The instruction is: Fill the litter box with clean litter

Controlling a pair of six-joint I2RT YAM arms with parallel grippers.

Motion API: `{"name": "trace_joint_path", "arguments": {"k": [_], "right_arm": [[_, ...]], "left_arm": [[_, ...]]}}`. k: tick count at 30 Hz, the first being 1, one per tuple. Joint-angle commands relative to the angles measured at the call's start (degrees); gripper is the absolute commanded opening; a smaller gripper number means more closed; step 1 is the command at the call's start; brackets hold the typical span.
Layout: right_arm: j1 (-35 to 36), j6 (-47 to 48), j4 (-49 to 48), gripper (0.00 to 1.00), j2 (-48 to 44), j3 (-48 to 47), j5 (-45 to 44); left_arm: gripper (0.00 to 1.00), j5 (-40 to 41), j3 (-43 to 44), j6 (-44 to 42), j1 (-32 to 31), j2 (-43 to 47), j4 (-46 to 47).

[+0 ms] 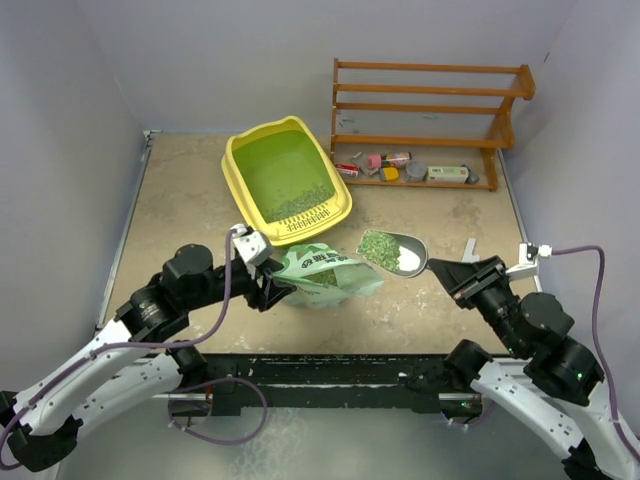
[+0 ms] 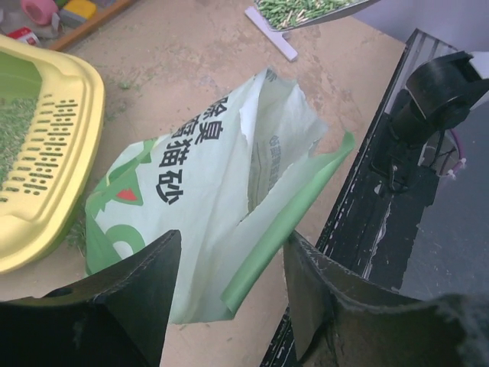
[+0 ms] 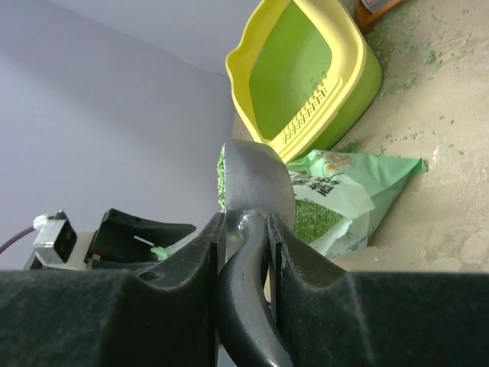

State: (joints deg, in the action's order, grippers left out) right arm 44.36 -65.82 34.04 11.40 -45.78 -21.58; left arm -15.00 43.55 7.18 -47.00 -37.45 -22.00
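The yellow litter box (image 1: 237, 190) lies at the back centre, with clean litter (image 1: 295, 203) thinly spread near its slotted grille (image 2: 53, 145). The pale-green litter bag (image 1: 325, 275) lies in front of it, mouth torn open. My left gripper (image 1: 272, 288) is at the bag's left end, open; in the left wrist view (image 2: 233, 245) the bag's green edge (image 2: 283, 222) hangs loose between the fingers. My right gripper (image 1: 447, 268) is shut on the handle of the metal scoop (image 1: 400, 255). The scoop hovers just right of the bag, holding litter (image 1: 378, 247). The right wrist view shows the scoop's underside (image 3: 256, 180) and the litter box (image 3: 294, 76) beyond.
A brown wooden rack (image 1: 430, 110) stands at the back right with small items (image 1: 400, 165) on its lowest shelf. A white strip (image 1: 470, 248) lies on the table near the right arm. Grey walls close in both sides. The black base rail (image 1: 330, 370) runs along the near edge.
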Motion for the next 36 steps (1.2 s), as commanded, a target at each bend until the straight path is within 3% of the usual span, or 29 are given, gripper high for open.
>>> {"name": "trace_joint_path", "arguments": {"k": [1,6,19,27,32,36], "right_arm": [[0.44,2.57,-9.19,0.00,4.67,-5.64,-1.69],[0.42,4.39,-11.70,0.00,10.44,-8.89,-1.77],[0.47,3.93,-21.43,0.00,24.12,-15.07,-2.70],[-0.28,5.05,-27.56,0.00,34.73,-19.92,-1.76],[-4.84,3.11,-30.42,0.00,39.62,-21.80,2.64],[-13.55,-0.70,-33.37,0.00,43.95,-22.37,12.64]], "left_arm": [[0.62,2.07,4.27,-1.29,0.02,2.29,1.59],[0.66,6.81,7.16,-1.71,-0.01,3.21,1.27],[0.58,29.22,9.56,-6.38,0.01,2.73,2.82],[0.57,34.94,7.25,-9.69,-0.02,2.10,5.00],[0.58,37.88,5.61,-11.51,0.00,2.94,6.09],[0.58,39.78,4.06,-12.39,0.00,3.44,7.35]]}}
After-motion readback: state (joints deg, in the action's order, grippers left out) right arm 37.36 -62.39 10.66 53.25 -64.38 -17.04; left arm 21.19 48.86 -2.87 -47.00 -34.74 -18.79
